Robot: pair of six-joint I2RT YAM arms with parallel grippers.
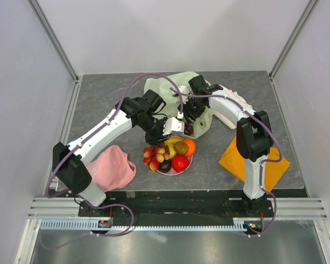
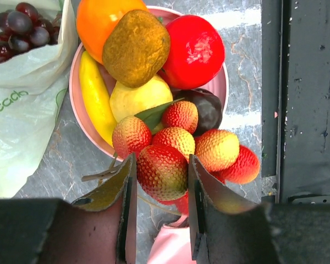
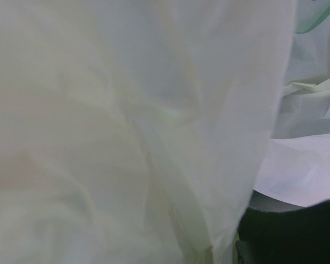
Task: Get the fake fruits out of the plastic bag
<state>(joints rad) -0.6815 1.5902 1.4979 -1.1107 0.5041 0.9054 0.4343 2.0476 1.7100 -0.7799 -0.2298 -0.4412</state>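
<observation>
The pale plastic bag (image 1: pixel 159 88) lies at the back, crumpled. My right gripper (image 1: pixel 191 113) is at its near edge; bag film (image 3: pixel 126 110) fills the right wrist view, hides the fingers and pulls in toward them. Dark purple grapes (image 2: pixel 22 25) sit inside the bag (image 2: pixel 22 110). The pink plate (image 2: pixel 223 88) holds an orange (image 2: pixel 102 19), red apple (image 2: pixel 195 49), brown fruit (image 2: pixel 136 47), banana (image 2: pixel 96 96), pale yellow fruit (image 2: pixel 137 99) and plum (image 2: pixel 209 107). The berry cluster (image 2: pixel 176 148) hangs from my left gripper over its edge. My left gripper (image 2: pixel 161 162) is nearly shut on the cluster, one berry showing between the fingers.
A pink cloth (image 1: pixel 114 168) lies left of the plate (image 1: pixel 170 172), an orange cloth (image 1: pixel 264 162) at the right by the right arm's base. A white cloth (image 1: pixel 234 102) lies under the right arm. The table's black front rail (image 2: pixel 308 110) runs close beside the plate.
</observation>
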